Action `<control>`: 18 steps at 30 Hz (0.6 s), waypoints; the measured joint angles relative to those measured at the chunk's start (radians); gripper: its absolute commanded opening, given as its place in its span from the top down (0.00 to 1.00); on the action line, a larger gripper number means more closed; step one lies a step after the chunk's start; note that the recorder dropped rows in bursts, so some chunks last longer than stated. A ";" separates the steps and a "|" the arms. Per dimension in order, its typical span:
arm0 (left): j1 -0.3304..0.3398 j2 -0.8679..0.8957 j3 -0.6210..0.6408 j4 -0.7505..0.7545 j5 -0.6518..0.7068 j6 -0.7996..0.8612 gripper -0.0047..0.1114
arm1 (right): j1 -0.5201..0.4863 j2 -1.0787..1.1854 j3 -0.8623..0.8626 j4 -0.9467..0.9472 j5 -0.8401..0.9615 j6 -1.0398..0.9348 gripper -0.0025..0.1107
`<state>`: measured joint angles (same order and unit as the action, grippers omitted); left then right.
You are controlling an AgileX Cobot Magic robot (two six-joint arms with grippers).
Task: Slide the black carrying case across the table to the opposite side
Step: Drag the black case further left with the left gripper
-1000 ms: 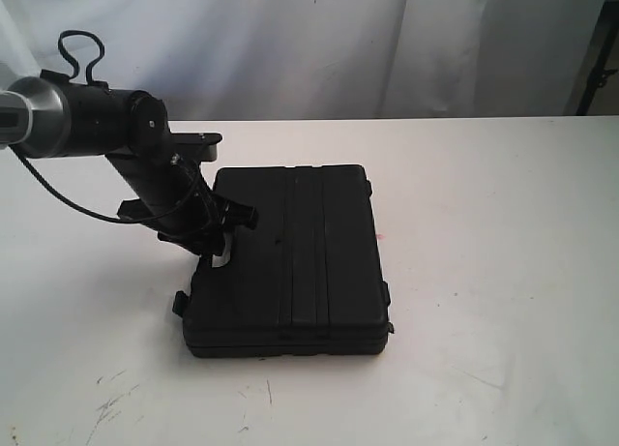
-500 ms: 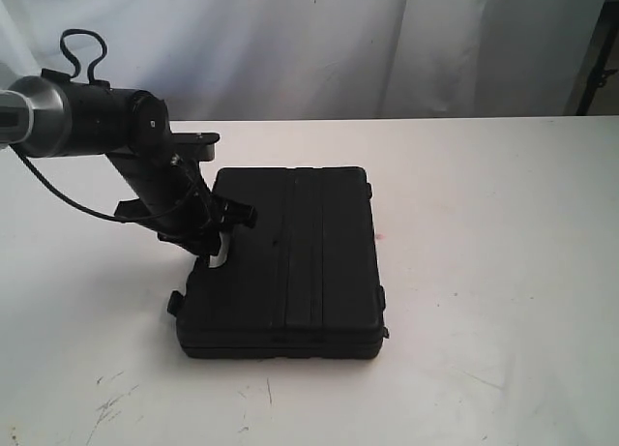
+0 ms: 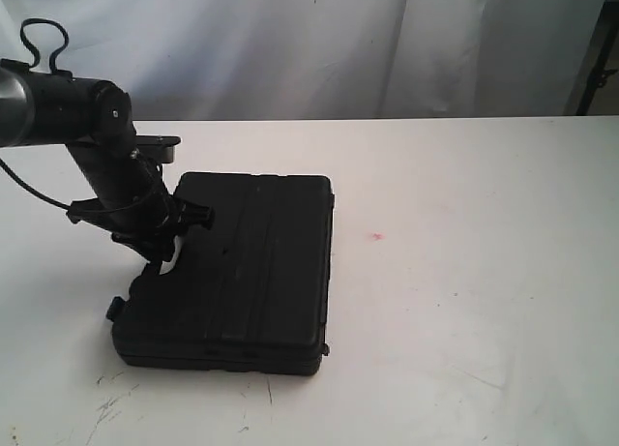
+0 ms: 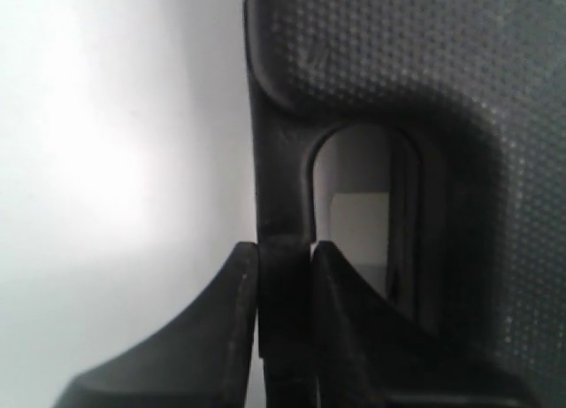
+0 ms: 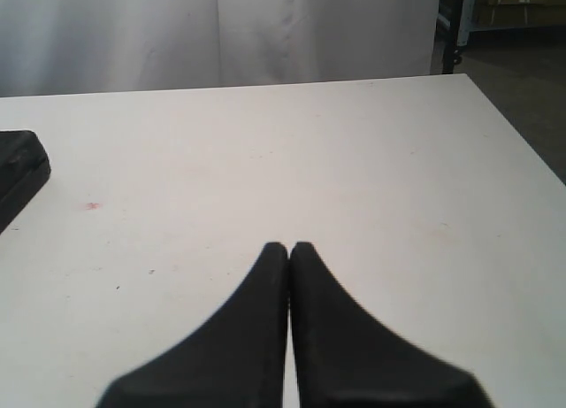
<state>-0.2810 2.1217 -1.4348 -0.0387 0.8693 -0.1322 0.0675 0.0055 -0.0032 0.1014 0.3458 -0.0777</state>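
The black carrying case [image 3: 237,272] lies flat on the white table [image 3: 484,233], left of the middle in the exterior view. My left gripper [image 3: 160,254] is at the case's left edge, shut on its handle. The left wrist view shows the handle bar [image 4: 283,249] pinched between both fingers, with the pebbled case lid [image 4: 424,63] beside it. My right gripper [image 5: 289,247] is shut with nothing in it, hovering over bare table; it does not show in the exterior view. A corner of the case [image 5: 19,165] appears at the edge of the right wrist view.
A tiny pink spot [image 3: 376,237] marks the table right of the case. Dark scuff marks [image 3: 111,402] lie near the front left. A white curtain [image 3: 319,40] hangs behind the table. The table's right edge [image 5: 517,129] borders a dark floor.
The left arm has moved left, dragging the case leftwards by its handle; the case now sits clear of the pink spot and slightly turned.
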 measured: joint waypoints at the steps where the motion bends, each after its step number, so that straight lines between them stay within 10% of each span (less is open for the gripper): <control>1: 0.008 -0.001 0.000 0.005 0.008 0.000 0.96 | 0.000 0.000 0.000 0.000 0.000 0.000 0.98; 18: 0.150 -0.020 0.049 0.024 0.016 0.019 0.96 | 0.000 0.000 0.000 0.000 0.000 0.000 0.98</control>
<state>-0.1308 2.1020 -1.3854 -0.0150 0.8857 -0.1131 0.0675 0.0055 -0.0032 0.1014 0.3458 -0.0777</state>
